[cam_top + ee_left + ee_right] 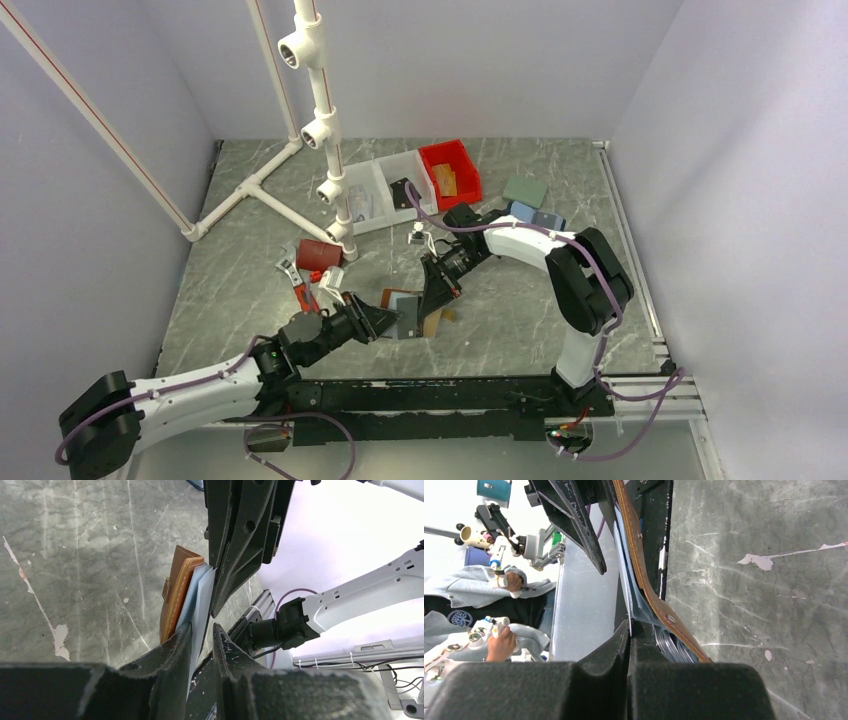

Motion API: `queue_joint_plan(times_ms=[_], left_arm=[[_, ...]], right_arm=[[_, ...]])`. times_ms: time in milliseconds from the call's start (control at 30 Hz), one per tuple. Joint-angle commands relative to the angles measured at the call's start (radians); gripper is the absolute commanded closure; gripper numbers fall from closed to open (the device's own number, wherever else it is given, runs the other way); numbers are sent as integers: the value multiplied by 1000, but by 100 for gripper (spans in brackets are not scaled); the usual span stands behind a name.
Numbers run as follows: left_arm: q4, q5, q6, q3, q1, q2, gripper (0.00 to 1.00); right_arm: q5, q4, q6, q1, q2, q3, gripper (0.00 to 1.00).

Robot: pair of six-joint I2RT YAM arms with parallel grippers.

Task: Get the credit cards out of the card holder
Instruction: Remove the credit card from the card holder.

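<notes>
Left gripper [202,630] is closed to a narrow gap on a pale credit card [204,597] standing edge-on between its fingers. Right gripper [630,627], directly opposite those tips, is clamped tight on the card holder [644,575]. Its brown leather lies against the card, just beyond the left fingertips.

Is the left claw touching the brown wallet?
Touching. The left wrist view shows the left gripper nearly closed around one of the card holder's thin pale cards, standing between its fingers.
</notes>
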Motion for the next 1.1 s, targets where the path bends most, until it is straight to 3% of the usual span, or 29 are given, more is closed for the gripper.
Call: queue_joint_plan(times_ms=[0,200,567,1067], left_arm=[[5,-23,-21,-11,1,-24,74],[0,-26,-22,-13,0,-25,80],[-1,-25,-19,-22,1,-44,100],[-31,-56,-43,-69,2,-124,100]], right_arm=[[-8,-27,-58,-1,11,42,100],[-4,-33,-65,-4,16,43,100],[1,-46,-77,-15,32,49,100],[18,-80,-109,-16,52,64,100]])
